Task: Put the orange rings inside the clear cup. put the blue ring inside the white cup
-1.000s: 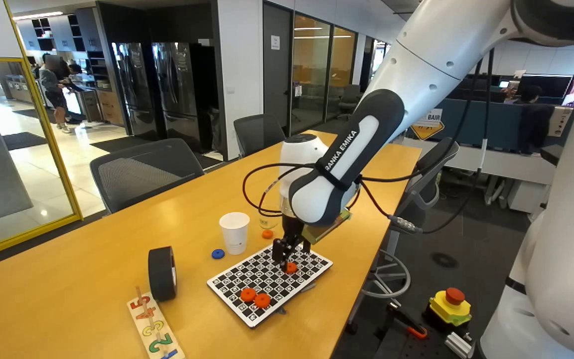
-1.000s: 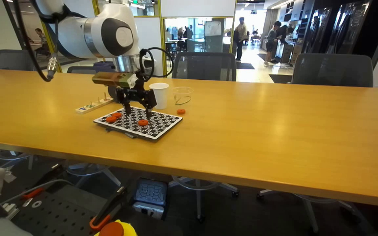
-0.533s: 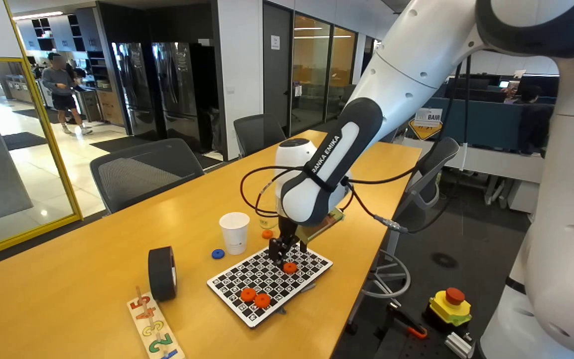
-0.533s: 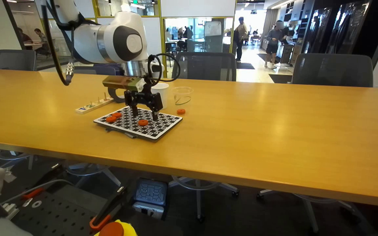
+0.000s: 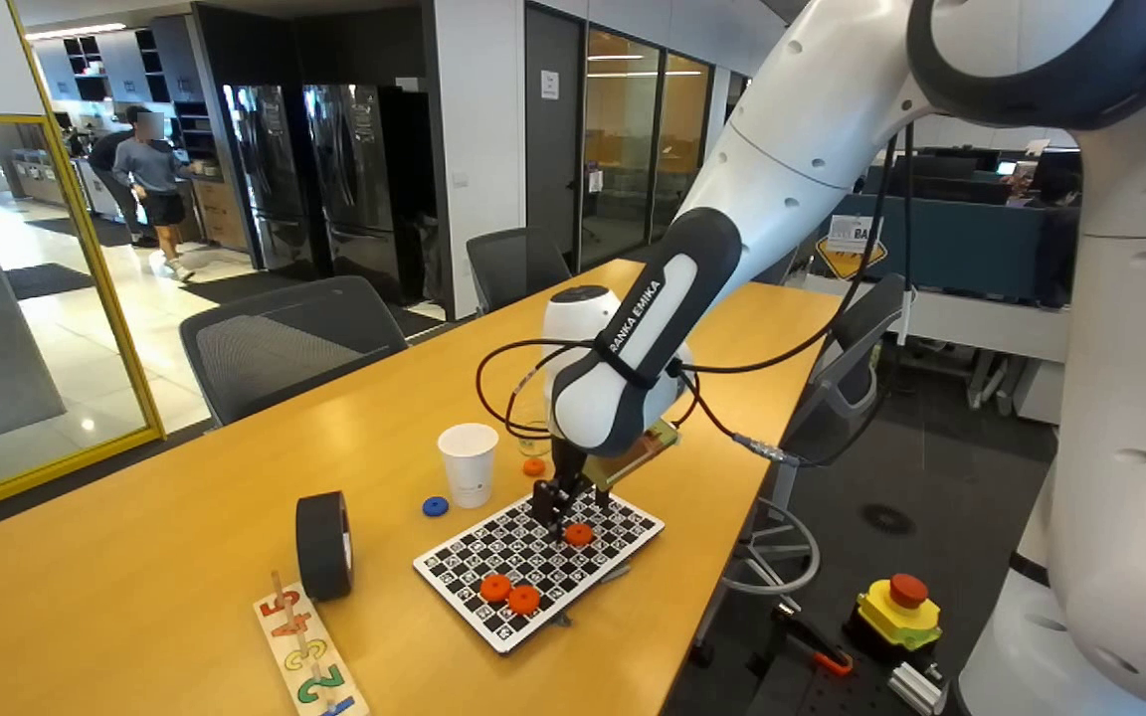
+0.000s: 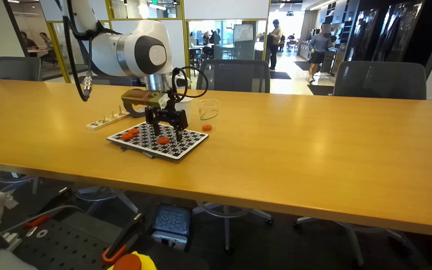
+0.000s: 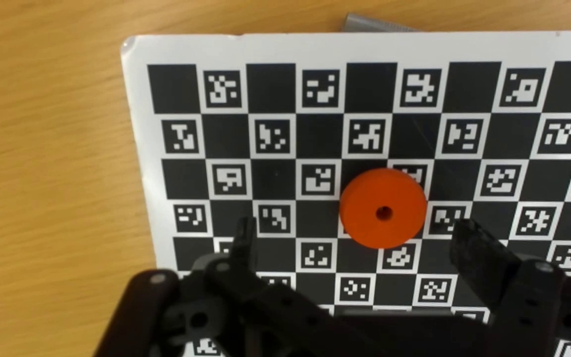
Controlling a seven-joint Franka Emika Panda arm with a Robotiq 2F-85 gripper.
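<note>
An orange ring [image 7: 383, 208] lies flat on the checkered board, below and between the spread fingers of my gripper [image 7: 355, 225], touching neither. The jaws are open and hold nothing. Two more orange rings [image 5: 509, 594] rest side by side at the board's other end. Another orange ring [image 6: 207, 128] sits on the table close to the clear cup [image 6: 209, 108], which the arm partly hides in an exterior view. The white cup [image 5: 470, 465] stands upright, with the blue ring [image 5: 436, 506] beside it on the table. The gripper covers part of the white cup in an exterior view.
The checkered board [image 5: 464, 569] lies on the wooden table [image 6: 294, 150], a grey tool [image 7: 374, 24] poking out beneath it. A black roll [image 5: 322, 546] stands on edge near a wooden number strip [image 5: 306, 651] with pegs. Chairs [image 6: 234, 75] line the table's far side.
My open gripper has shifted across the board and come slightly lower, now with its fingers on either side of the lone orange ring. Rings and cups have stayed put.
</note>
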